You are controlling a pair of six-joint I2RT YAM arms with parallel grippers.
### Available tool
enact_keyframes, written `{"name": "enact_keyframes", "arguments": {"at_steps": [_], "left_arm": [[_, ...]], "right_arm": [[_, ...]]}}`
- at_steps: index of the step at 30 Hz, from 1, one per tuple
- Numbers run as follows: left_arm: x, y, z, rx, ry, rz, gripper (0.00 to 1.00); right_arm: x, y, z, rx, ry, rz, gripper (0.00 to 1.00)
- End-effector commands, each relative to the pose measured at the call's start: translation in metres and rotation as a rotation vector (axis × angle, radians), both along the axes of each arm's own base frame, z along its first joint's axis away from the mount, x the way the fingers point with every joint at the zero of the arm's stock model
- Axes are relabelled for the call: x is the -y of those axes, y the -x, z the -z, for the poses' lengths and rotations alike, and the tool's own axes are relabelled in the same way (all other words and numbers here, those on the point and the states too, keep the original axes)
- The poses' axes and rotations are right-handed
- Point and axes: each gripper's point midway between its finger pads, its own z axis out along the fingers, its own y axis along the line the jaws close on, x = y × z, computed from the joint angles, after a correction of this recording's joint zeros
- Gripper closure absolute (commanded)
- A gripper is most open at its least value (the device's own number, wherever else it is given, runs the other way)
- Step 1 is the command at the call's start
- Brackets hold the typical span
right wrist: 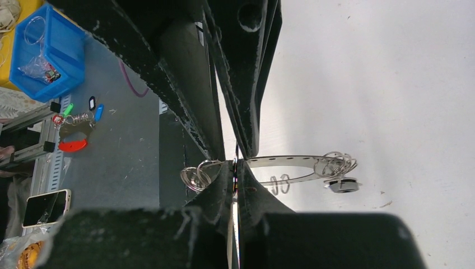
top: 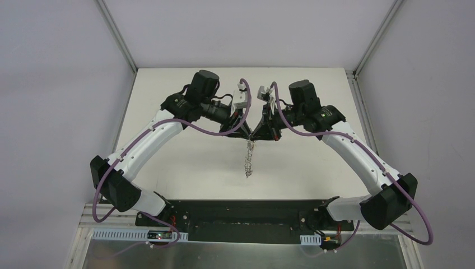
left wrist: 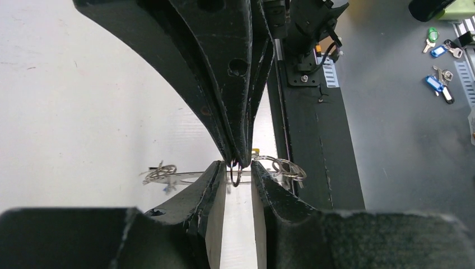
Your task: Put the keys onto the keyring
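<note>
Seen from above, the left end effector (top: 245, 133) and right end effector (top: 259, 133) meet over the desk (top: 190, 168), with the keyring (top: 249, 159) hanging between them. In the left wrist view, that arm's jaws stand slightly apart around a wire loop (left wrist: 236, 175), probably to grip it. In the right wrist view, that arm's jaws are clamped on the keyring's rim, steadying it.

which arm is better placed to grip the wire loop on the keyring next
Left arm: its jaws straddle the wire loop, not yet closed. The right arm has its jaws shut on the keyring.

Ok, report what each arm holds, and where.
Right gripper: jaws shut on the keyring, at its rim. Left gripper: jaws apart around a wire loop, nothing clearly gripped.
</note>
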Motion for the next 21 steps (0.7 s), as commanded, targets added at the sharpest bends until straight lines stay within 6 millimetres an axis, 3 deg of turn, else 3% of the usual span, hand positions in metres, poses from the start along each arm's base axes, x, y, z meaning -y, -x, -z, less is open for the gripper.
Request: {"name": "enact_keyframes", "arguments": {"at_steps": [1, 5, 11, 16, 21], "left_arm": [[0.005, 0.009, -0.006, 0.014, 0.043, 0.05, 0.76], [0.005, 0.01, -0.005, 0.012, 0.045, 0.053, 0.81], [0.005, 0.01, -0.006, 0.006, 0.044, 0.054, 1.0], [0.004, 0.006, -0.015, -0.008, 0.057, 0.023, 1.0], [0.008, 0.001, -0.037, -0.084, 0.166, -0.021, 1.0]], "right_arm": [[-0.005, -0.001, -0.027, 0.072, -0.069, -0.016, 1.0], [-0.005, -0.002, -0.028, 0.078, -0.069, -0.008, 1.0], [-0.005, -0.003, -0.027, 0.076, -0.067, -0.005, 1.0], [0.0, -0.006, -0.027, 0.087, -0.075, 0.019, 1.0], [0.011, -0.009, -0.033, 0.087, -0.114, 0.053, 0.79]]}}
